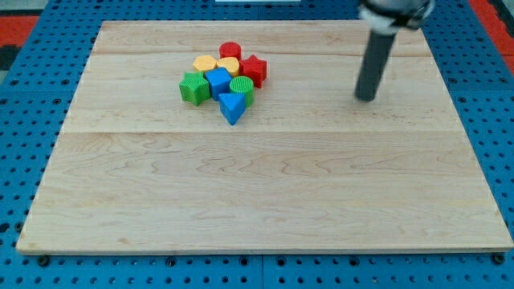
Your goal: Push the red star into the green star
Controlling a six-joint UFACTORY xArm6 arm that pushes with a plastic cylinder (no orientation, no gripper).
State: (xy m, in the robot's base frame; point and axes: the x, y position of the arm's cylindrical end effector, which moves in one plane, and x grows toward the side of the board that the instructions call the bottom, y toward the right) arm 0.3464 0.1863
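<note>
Nearest us, bare desk (265, 201); red star (254, 69) and green star (193, 87) cluster well left of our tip (366, 98). Tip in view.

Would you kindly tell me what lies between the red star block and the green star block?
In the camera view, the red star block and green star block are separated by the yellow blocks and the blue cube; my tip stands apart, to the view's right.

My tip (366, 98) stands on open bench (265, 201), well apart from the blocks, with bare wood between it and the red star (254, 70). The star's right side is unobstructed. Toward the green star (193, 87), the yellow block (229, 66), blue cube (218, 82) and green cylinder (242, 88) crowd the way.
</note>
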